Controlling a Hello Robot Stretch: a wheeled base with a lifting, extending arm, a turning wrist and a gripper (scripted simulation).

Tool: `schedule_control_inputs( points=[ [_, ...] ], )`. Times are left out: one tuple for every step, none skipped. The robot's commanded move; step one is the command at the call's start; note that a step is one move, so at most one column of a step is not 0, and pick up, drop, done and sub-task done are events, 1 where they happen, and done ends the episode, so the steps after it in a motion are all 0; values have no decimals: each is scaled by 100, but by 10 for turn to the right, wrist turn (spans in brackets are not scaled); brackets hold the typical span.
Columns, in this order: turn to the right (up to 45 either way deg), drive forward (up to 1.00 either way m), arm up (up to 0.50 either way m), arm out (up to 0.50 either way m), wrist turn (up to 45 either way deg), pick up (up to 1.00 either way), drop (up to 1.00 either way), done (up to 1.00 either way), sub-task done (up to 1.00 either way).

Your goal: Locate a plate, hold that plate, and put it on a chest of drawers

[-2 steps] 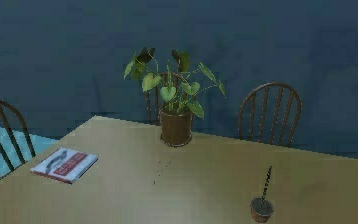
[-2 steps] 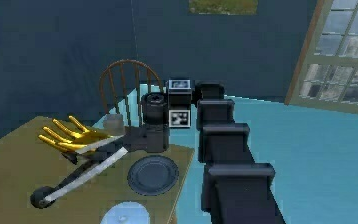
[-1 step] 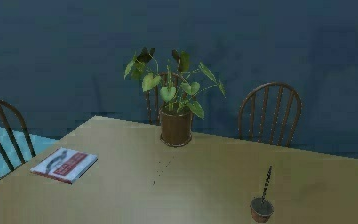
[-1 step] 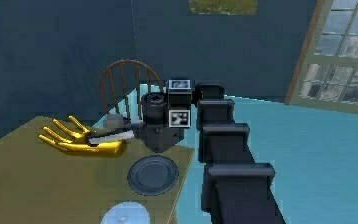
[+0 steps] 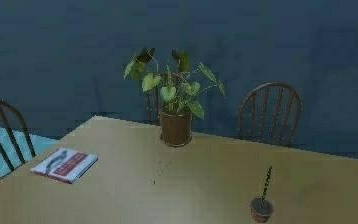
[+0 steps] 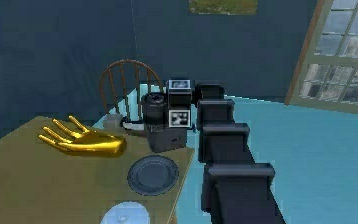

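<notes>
So the claw [image 6: 137, 123] sits at the end of the arm [image 6: 232, 170], out over the far end of the table [image 6: 27, 165], farther up the arm side view than the plate [image 6: 152, 175]. Honestly can't tell whether the fingers are apart or together. There's tabletop and clutter right behind them, so I can't tell if it's got anything in it either.

The plate itself is a dark grey-blue disc lying flat near the table's edge, just left of the arm. It looks to me like nothing is touching it. Up and left of the plate there's a golden hand sculpture [image 6: 82, 138], and below the plate, at the bottom edge, a paler disc [image 6: 125, 214] that may be a second plate. Beyond the plate, past the claw, stands a wooden chair [image 6: 122, 80].

My read is that the finding part is done and we're in the reach-for-it step, with no grab yet. The next move probably needs the claw brought back toward the plate and lowered to its rim, since a flat plate gives you nothing else to grip. It also has to stay off that gold hand. After that it has to go find a chest of drawers.
</notes>
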Motion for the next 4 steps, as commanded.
schedule_control_inputs(
  points=[
    [0,0,-30,0,0,0,0,0,0],
    [0,0,0,0,0,100,0,0,0],
    [0,0,10,0,0,0,0,0,0],
    [0,0,20,0,0,0,0,0,0]
  ],
)
